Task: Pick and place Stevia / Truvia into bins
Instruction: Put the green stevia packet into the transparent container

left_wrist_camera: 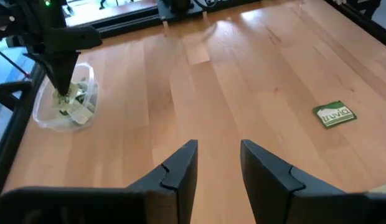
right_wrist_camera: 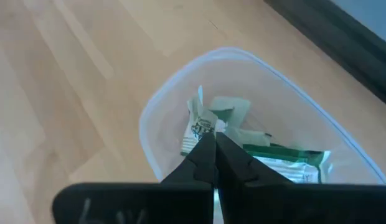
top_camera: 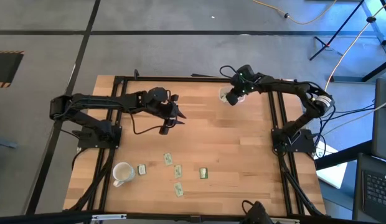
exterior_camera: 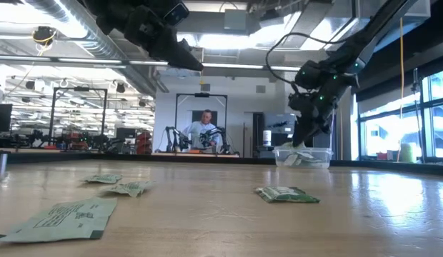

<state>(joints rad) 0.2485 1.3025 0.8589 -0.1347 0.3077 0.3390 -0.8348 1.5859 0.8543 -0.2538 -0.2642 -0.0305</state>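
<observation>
The clear plastic bin (top_camera: 229,95) stands near the table's far right edge with several green-and-white sachets (right_wrist_camera: 286,155) inside. My right gripper (right_wrist_camera: 215,135) points down into the bin (right_wrist_camera: 174,81), shut on one sachet. My left gripper (left_wrist_camera: 218,155) hovers open above the middle-left of the table (top_camera: 174,118), touching nothing. Several loose sachets lie flat on the near part of the table, among them one at the right of the group (top_camera: 204,173), one farther off (top_camera: 168,160) and the nearest (top_camera: 178,190). My right gripper pinches a sachet by its upper edge (right_wrist_camera: 204,124) between the two fingertips, coming from above and pointing down. The sachet stands nearly upright inside the bin (left_wrist_camera: 65,102), its lower end down among the other sachets there.
A white handled mug (top_camera: 121,174) stands near the table's near left, with a sachet (top_camera: 142,169) beside it. The wood between the bin and the loose sachets is bare. A person sits in the room far behind the table (exterior_camera: 205,127).
</observation>
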